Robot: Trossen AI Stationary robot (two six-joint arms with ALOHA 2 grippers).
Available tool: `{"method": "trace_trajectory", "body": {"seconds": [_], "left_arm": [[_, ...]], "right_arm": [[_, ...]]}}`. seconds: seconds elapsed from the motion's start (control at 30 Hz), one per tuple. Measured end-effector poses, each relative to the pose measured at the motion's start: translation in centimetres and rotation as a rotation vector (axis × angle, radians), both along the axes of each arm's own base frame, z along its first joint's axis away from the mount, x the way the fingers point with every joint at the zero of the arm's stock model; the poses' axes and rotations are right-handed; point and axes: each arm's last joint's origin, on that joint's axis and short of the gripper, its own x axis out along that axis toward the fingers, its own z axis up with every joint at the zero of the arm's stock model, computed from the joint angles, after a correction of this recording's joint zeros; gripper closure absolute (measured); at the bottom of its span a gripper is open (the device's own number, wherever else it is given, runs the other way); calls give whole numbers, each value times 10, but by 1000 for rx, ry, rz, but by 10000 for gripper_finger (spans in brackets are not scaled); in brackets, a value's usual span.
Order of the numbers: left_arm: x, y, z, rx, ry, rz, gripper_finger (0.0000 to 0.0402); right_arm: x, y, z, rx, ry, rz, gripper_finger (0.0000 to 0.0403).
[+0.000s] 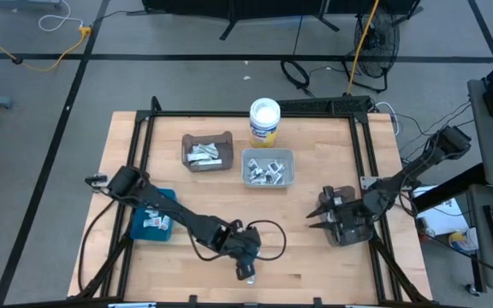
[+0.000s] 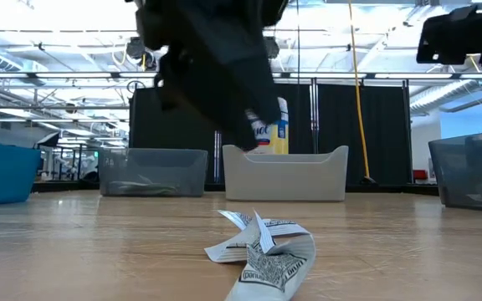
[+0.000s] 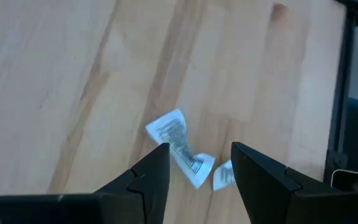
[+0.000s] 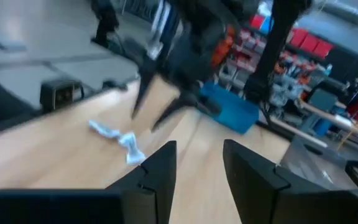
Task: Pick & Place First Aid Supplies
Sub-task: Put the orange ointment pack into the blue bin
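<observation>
Hovering open left tool over crumpled white printed packets; smooth wood table.

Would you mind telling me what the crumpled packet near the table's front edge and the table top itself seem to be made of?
Crumpled packet: probably thin paper or paper-backed foil, matte white with dark print; it holds sharp creases and folded-up corners.
Table top: wood, pale with a light sheen; parallel planks and grain lines show.

We see a bench of pale planked wood, smooth with a soft sheen. Just beneath the left tool lies a crinkled, papery white packet with printed faces. That tool's fingers look like matt dark plastic.
</observation>
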Motion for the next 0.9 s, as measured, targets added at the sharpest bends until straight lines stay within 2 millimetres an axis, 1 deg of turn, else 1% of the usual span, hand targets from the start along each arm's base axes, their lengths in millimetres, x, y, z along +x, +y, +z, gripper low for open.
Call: {"method": "trace_trajectory", "body": {"seconds": [0.13,0.37,0.43,0.5,0.63,0.77,0.9], "left_arm": [[3,3,-9,-44,48,41,227],[4,0,-24,-59,93,10,226],[3,1,-30,-46,122,10,226],[4,1,-31,-48,119,9,226],[5,0,-30,-52,105,9,226],[5,-1,-30,-52,104,6,226],[8,-4,-40,-64,108,-25,210]], "right_arm": [[-6,-4,-5,21,-52,-1,261],[-8,-5,-2,52,-95,4,210],[-9,-5,-1,61,-107,4,199],[-9,-5,-1,61,-108,4,191],[-8,-5,0,66,-114,4,182],[-9,-5,0,78,-112,4,182],[-8,-5,0,83,-110,4,182]]}}
